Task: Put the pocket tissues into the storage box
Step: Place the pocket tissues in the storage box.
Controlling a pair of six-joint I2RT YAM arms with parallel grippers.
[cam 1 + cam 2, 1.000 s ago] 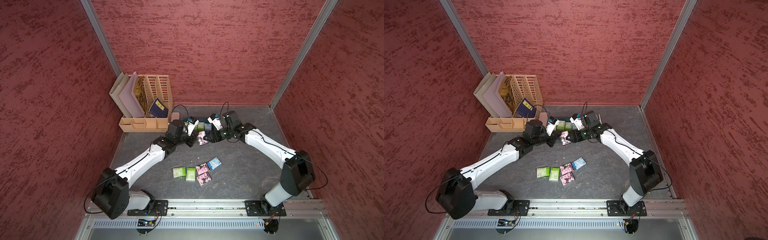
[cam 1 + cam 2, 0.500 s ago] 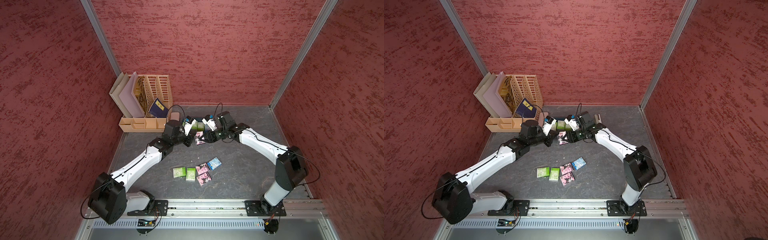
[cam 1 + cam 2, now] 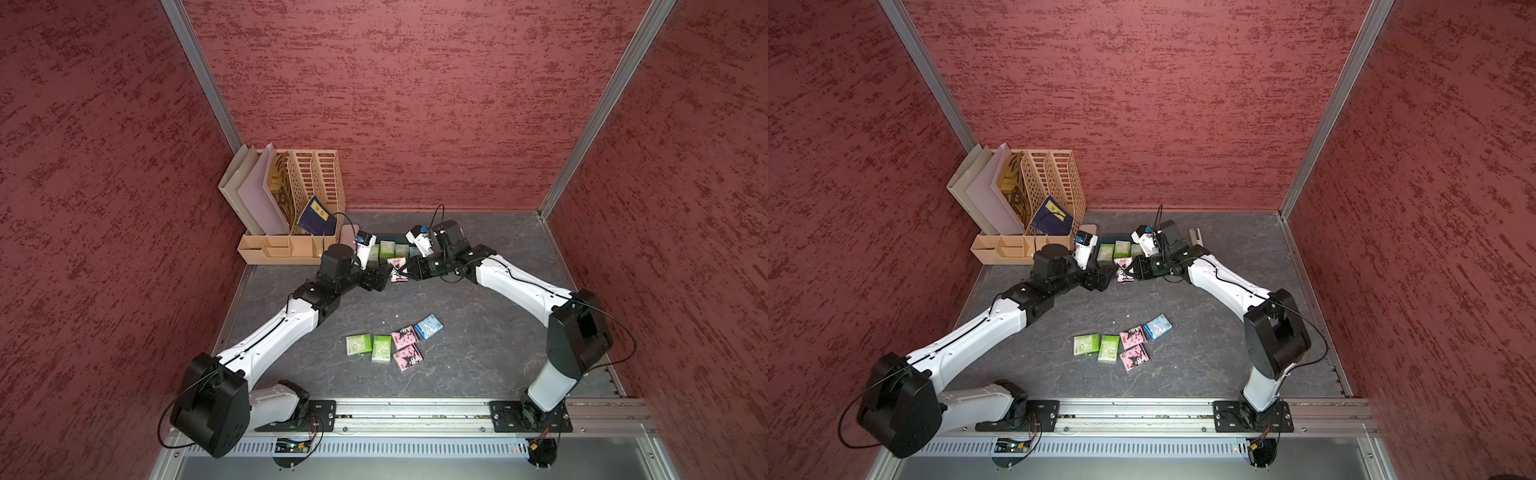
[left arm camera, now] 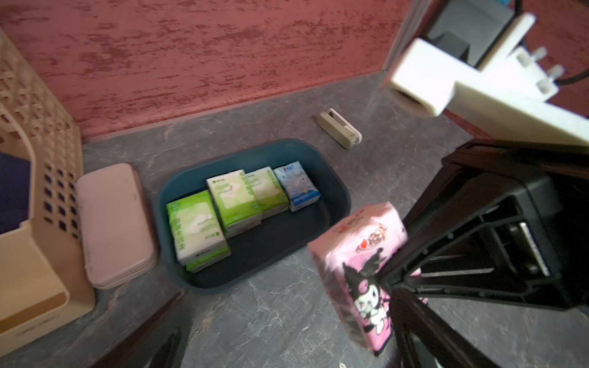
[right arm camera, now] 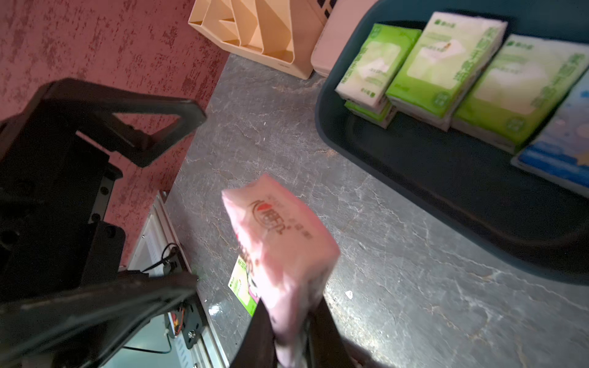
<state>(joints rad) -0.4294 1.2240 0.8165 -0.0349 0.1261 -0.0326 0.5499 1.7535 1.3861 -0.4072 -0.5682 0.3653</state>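
Your right gripper [image 5: 290,325] is clamped on one end of the pink packet [image 5: 280,242], in the air just beside the box [image 4: 255,150]; your left gripper [image 3: 386,277] has its jaws apart, empty. The packet seems light and soft (the wrap probably slippery), so hold its flat faces.

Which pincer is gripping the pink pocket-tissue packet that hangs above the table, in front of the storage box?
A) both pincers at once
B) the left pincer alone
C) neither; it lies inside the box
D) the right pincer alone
D: in the right wrist view, the right pincer is closed on one end of the pink packet, while the left pincer stands wide open beside it.
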